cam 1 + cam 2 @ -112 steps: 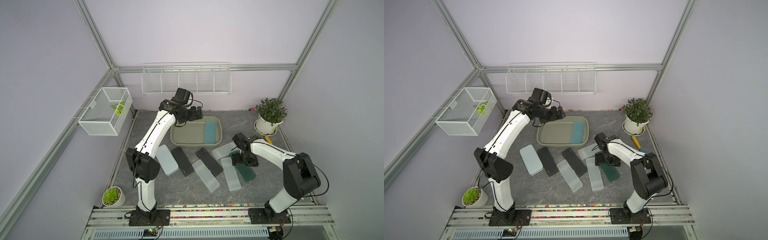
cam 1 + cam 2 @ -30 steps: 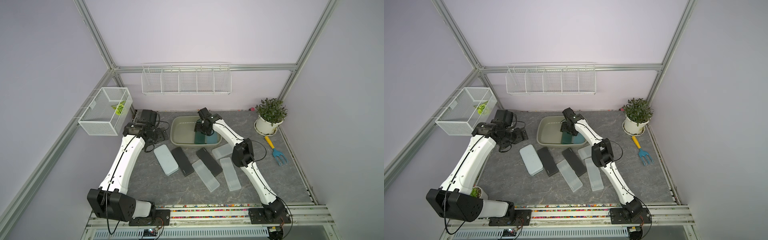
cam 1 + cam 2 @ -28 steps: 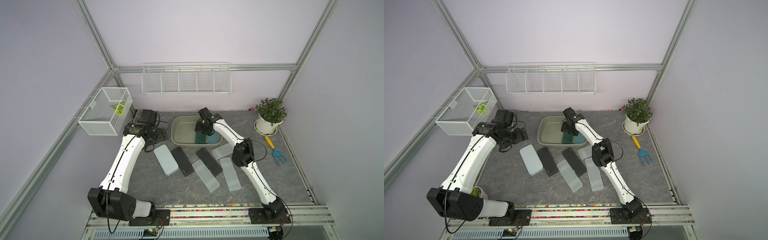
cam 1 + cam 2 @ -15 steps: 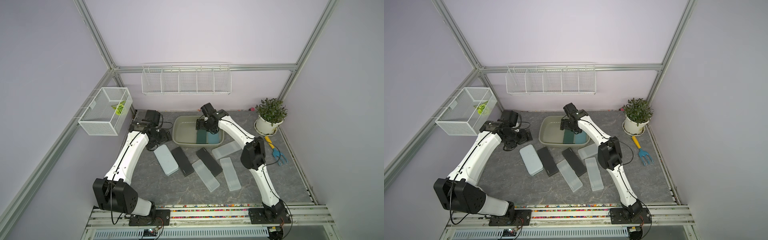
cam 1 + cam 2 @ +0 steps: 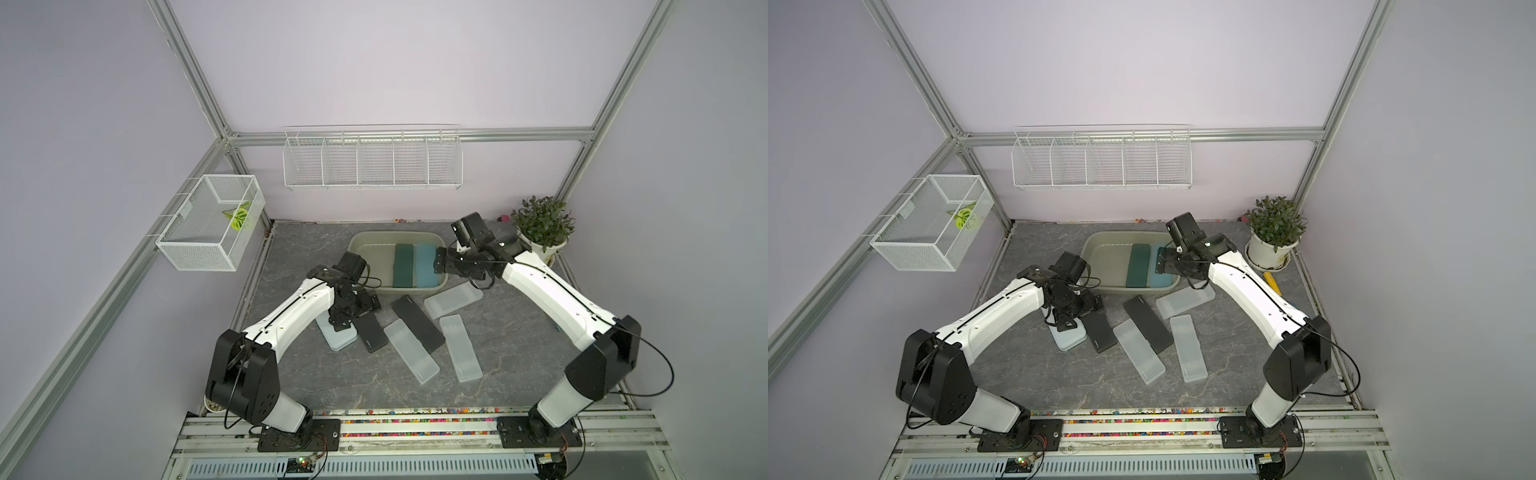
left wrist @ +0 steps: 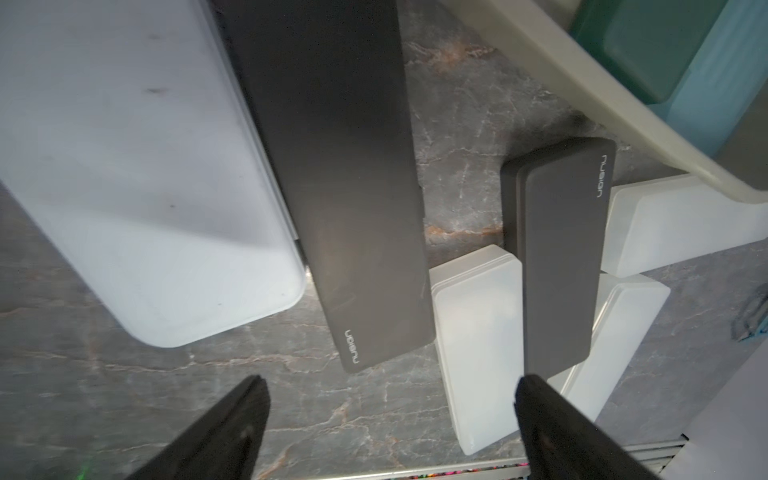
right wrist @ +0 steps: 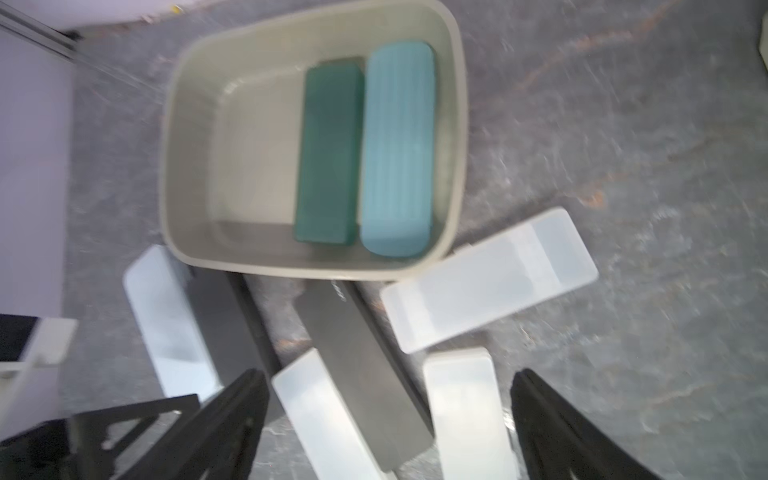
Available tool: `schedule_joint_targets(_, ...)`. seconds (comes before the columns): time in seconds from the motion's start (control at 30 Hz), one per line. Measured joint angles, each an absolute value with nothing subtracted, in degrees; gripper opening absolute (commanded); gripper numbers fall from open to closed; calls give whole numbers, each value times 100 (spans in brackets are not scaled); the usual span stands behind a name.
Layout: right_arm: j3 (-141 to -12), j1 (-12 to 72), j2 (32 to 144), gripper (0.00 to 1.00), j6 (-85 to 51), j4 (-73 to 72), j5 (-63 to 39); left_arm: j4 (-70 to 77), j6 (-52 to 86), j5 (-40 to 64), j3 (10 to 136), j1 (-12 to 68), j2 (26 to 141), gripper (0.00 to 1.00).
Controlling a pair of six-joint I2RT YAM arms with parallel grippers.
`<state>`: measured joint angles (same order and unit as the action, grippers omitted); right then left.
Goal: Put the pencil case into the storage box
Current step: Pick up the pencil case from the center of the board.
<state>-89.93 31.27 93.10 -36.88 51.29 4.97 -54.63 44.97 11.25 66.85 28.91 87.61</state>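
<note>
- Sitting in storage box (image 5: 365,245) by bench (image 5: 519,332) back edge, two: green pencil case (image 5: 403,266), blue pencil case (image 5: 424,266).
- In front, six: two black cases (image 5: 417,324), three frosted cases (image 5: 460,353), one pale case (image 5: 340,338).
- Spread apart, empty: left gripper (image 6: 388,382), right gripper (image 7: 388,378).

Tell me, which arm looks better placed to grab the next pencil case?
Left, probably: the left gripper hangs open over the left black case; the right gripper, also open, hangs by the storage box rim.
</note>
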Motion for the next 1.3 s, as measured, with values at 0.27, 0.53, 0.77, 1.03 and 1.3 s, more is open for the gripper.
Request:
schedule_joint_targets(0.27,-7920,2987,8412,97,-3691,5164,624,-5052,4969,1275,6652,3317,9384,98)
schedule_joint_targets(0.53,-7898,2908,8237,98,-3686,5225,670,-5271,5253,1085,6646,3345,9581,99)
schedule_joint_targets(0.77,-7898,2873,8261,98,-3682,5293,670,-5419,5341,941,6643,3345,9675,99)
schedule_joint_targets(1.03,-7898,2812,8383,98,-3658,5363,705,-5470,5260,768,7059,3345,10449,98)
schedule_joint_targets(1.3,-7898,2744,8383,98,-3656,5428,729,-5494,5107,644,7126,3339,10726,85)
